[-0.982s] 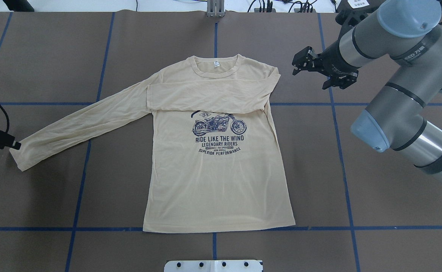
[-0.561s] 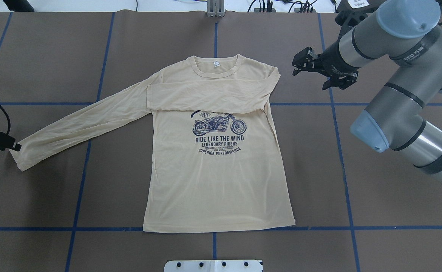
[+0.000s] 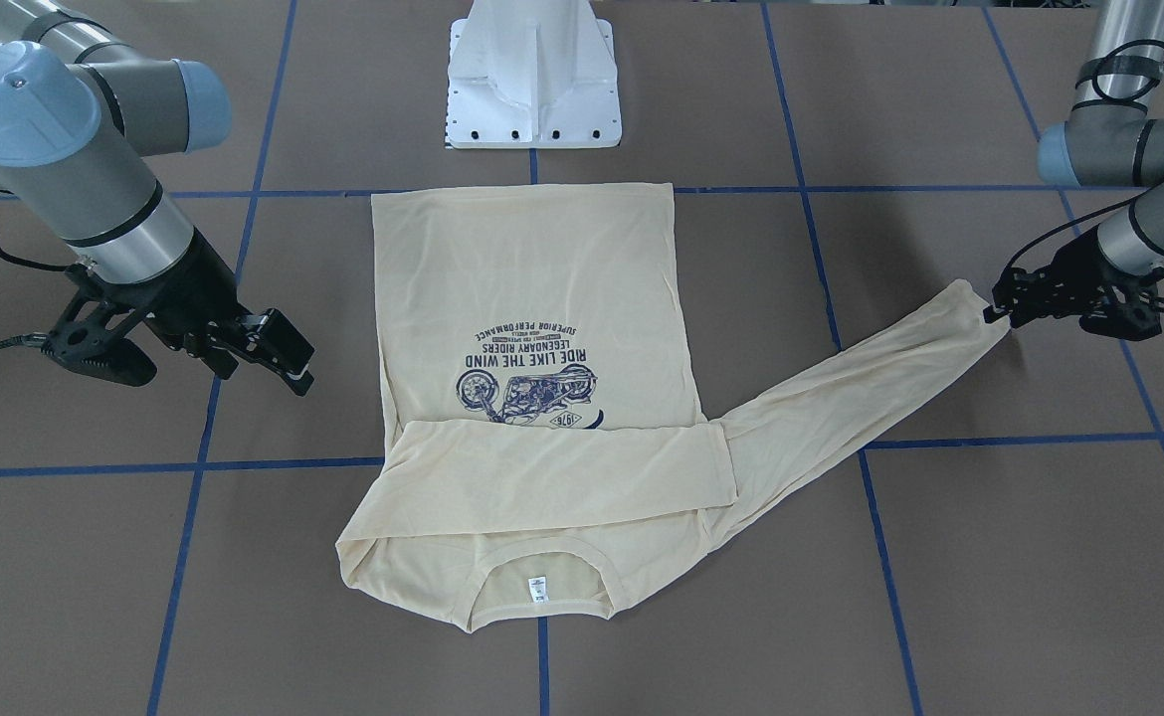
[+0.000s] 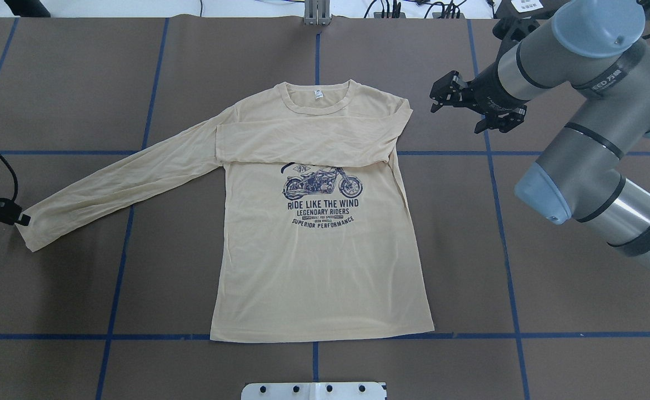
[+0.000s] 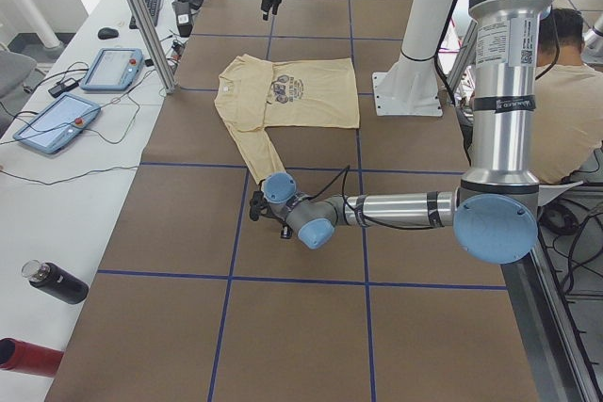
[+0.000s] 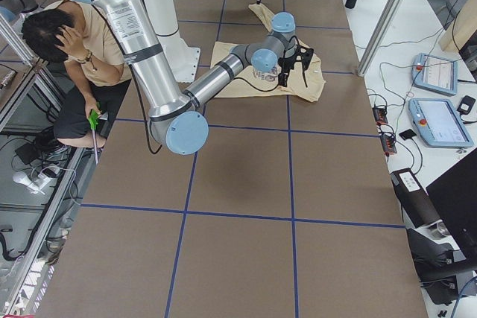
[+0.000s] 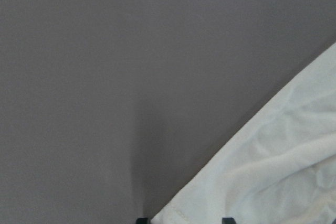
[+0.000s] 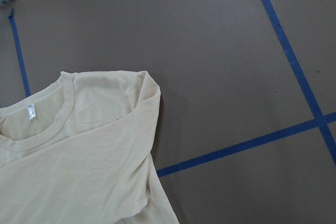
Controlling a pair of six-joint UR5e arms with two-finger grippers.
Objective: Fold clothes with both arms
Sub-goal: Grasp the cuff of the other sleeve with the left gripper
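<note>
The cream-yellow T-shirt lies flat and print up on the brown table. Its white neck label is at the far side. One sleeve is folded across the chest. The other sleeve stretches out to the overhead view's left. My left gripper sits low at that sleeve's cuff. In the left wrist view its fingertips stand apart, open, with the cuff edge between them. My right gripper hovers open beside the shirt's folded shoulder, holding nothing.
The white pedestal base stands at the near edge, just beyond the shirt's hem. Blue tape lines grid the table. A seated person is behind the robot. Tablets and bottles lie off the far side.
My left gripper has crept slightly along the cuff toward the robot's side. The right arm has barely shifted. The shirt lies as before.
</note>
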